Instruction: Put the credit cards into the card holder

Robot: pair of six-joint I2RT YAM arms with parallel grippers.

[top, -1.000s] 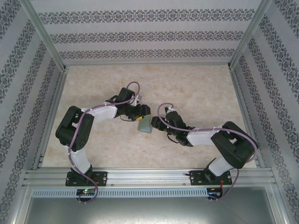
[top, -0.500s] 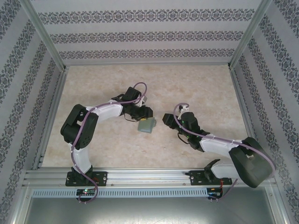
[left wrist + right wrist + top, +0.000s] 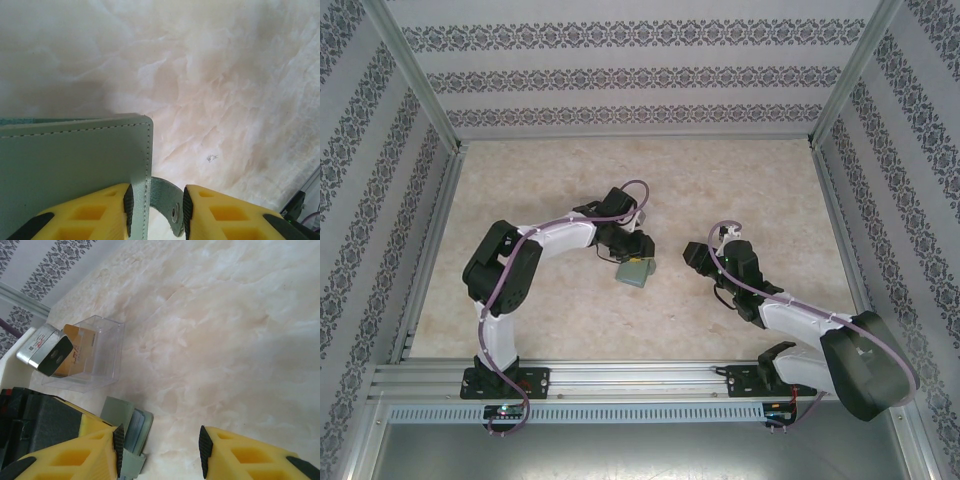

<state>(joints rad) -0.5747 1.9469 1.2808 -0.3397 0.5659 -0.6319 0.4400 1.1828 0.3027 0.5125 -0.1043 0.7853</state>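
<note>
Card holder (image 3: 635, 271), a sage-green folding wallet, lies flat near the middle of the marble-patterned table (image 3: 740, 190), between the two grippers. The left gripper (image 3: 632, 250) sits over its far edge. In the left wrist view the yellow fingers straddle one stitched edge of the card holder (image 3: 70, 165) and its snap tab (image 3: 167, 200), with the left gripper (image 3: 156, 205) partly closed around them; whether it actually pinches them I cannot tell. The right gripper (image 3: 692, 257) is just to the right of the holder and apart from it. Its jaws are spread, with only bare table between them (image 3: 160, 450). Thin pale edges stacked in the holder's open side may be the credit cards (image 3: 140, 426), though I cannot tell. A clear plastic box (image 3: 102, 347) stands just beyond the holder
</note>
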